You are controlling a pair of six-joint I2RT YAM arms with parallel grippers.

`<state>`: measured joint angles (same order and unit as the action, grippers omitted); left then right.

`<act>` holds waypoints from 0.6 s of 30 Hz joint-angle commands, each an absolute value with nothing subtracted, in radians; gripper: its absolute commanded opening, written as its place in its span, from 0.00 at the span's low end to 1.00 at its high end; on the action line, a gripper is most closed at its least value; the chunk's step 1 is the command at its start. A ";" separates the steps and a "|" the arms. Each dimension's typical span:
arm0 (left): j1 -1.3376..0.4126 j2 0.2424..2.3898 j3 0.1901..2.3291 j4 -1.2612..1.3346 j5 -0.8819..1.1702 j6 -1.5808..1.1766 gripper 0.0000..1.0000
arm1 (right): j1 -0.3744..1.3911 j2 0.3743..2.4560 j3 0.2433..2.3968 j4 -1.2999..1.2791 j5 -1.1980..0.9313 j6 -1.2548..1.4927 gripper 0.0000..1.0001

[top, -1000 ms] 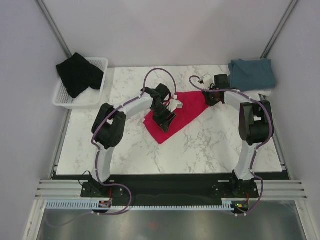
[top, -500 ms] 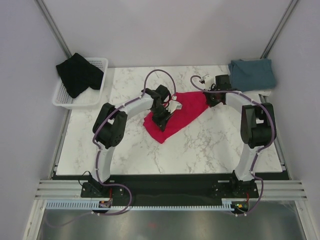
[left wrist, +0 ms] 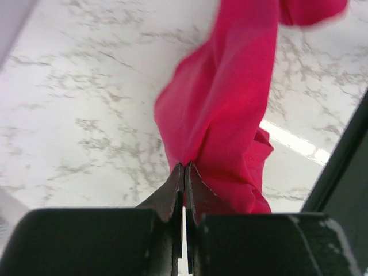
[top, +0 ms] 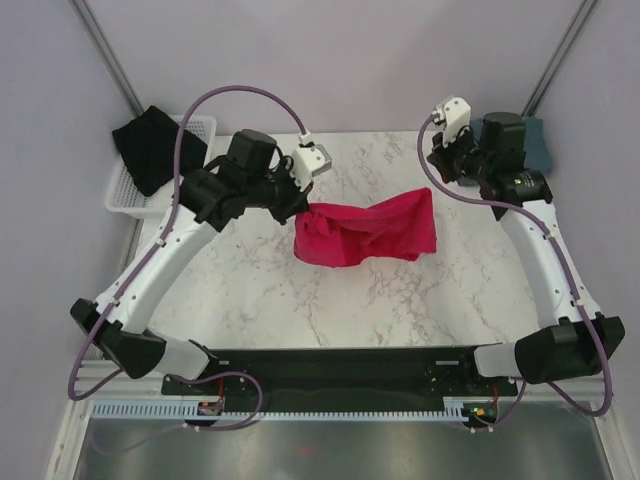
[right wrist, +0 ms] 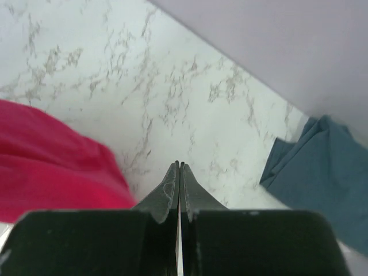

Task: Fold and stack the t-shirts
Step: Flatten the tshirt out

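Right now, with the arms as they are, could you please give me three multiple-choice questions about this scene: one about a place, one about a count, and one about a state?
1. Where is the black t-shirt?
A) on the floor
B) hung on the back wall
C) draped on the white basket at the far left

2. How many t-shirts are in view?
A) two
B) three
C) four

3. The left gripper is:
A) shut on the red t-shirt
B) wide open
C) shut on nothing

Answers:
1 C: the top view shows it hanging over the basket's rim.
2 B: there are the black one, the red one and the blue-grey t-shirt at the far right.
3 A: its wrist view shows the fingertips pinched on red cloth.
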<state>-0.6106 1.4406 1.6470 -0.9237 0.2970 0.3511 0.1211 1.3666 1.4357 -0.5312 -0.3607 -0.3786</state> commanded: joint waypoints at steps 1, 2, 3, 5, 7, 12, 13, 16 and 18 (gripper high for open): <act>-0.591 1.505 1.672 -0.856 0.175 0.455 0.02 | 0.129 1.434 1.500 -0.522 -0.368 -0.339 0.00; -0.574 1.541 1.678 -0.821 0.157 0.460 0.02 | 0.129 1.469 1.518 -0.503 -0.354 -0.333 0.00; -0.524 1.621 1.686 -0.757 0.147 0.462 0.02 | 0.129 1.549 1.525 -0.448 -0.316 -0.324 0.00; -0.476 1.745 1.732 -0.709 0.106 0.442 0.02 | 0.126 1.641 1.581 -0.402 -0.287 -0.295 0.04; -0.428 1.963 1.871 -0.701 0.016 0.408 0.17 | 0.127 1.791 1.646 -0.365 -0.243 -0.272 0.03; -0.428 2.265 2.299 -0.799 -0.165 0.402 0.73 | 0.120 1.944 1.916 -0.602 -0.395 -0.260 0.33; -0.426 2.272 2.313 -0.802 -0.164 0.387 0.79 | 0.132 1.930 1.911 -0.644 -0.481 -0.293 0.35; -0.419 2.176 2.209 -0.781 -0.120 0.290 0.80 | 0.204 1.804 1.778 -0.781 -0.555 -0.475 0.38; -0.417 2.073 2.074 -0.775 -0.069 0.255 0.79 | 0.248 1.662 1.620 -0.795 -0.560 -0.523 0.38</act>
